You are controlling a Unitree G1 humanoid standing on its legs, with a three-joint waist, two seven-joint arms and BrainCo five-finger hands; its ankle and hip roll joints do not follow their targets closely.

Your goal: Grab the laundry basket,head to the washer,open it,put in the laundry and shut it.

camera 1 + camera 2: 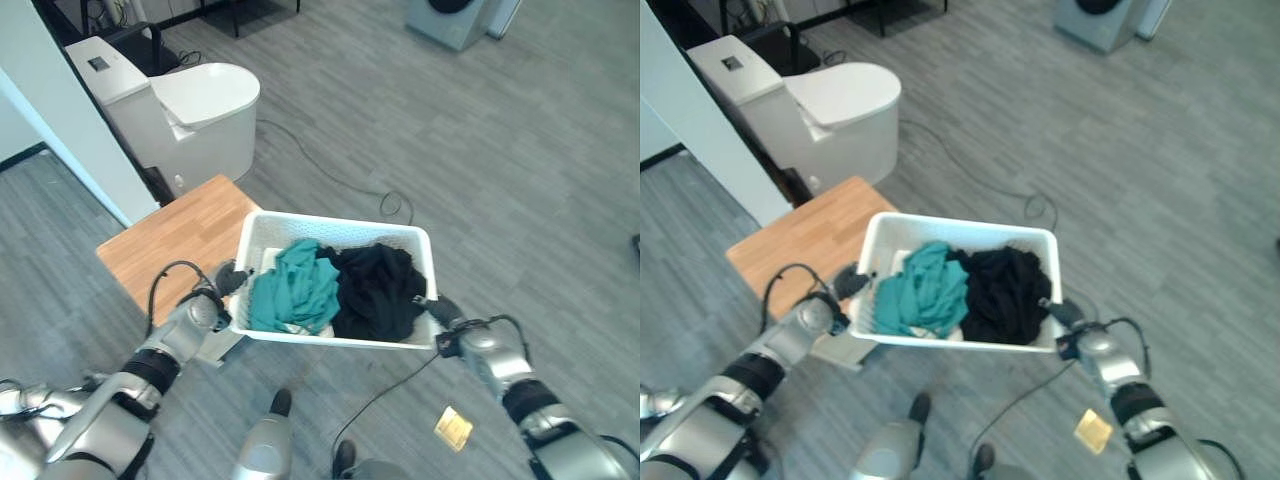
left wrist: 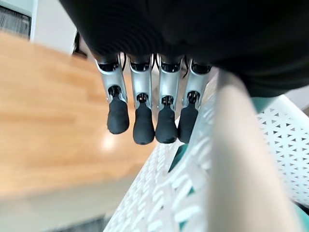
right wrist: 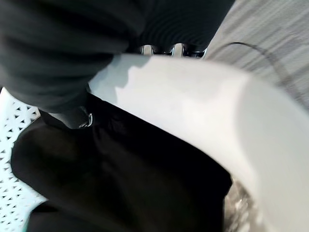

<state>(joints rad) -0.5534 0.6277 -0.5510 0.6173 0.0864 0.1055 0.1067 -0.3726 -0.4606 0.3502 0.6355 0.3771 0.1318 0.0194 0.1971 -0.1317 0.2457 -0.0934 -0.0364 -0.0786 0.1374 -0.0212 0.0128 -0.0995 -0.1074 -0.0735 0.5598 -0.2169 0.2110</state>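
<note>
2 robot hands carry the white laundry basket (image 1: 420, 240) above the grey floor (image 1: 520, 150), beside the wooden bench (image 1: 185, 235). The left robot hand (image 2: 149, 111) lies along the basket's left wall with fingers straight. The right robot hand (image 1: 445, 312) grips the right rim, thumb inside, its fingers mostly hidden past the rim. Teal laundry (image 1: 295, 285) and black laundry (image 1: 378, 290) fill the basket. A washer (image 1: 450, 18) is cut off at the top edge, near a white toilet (image 1: 190, 105).

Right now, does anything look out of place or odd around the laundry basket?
One thing: a small yellowish flat item lies loose on the floor near the right hand. The white laundry basket sits level, clothes inside.
</note>
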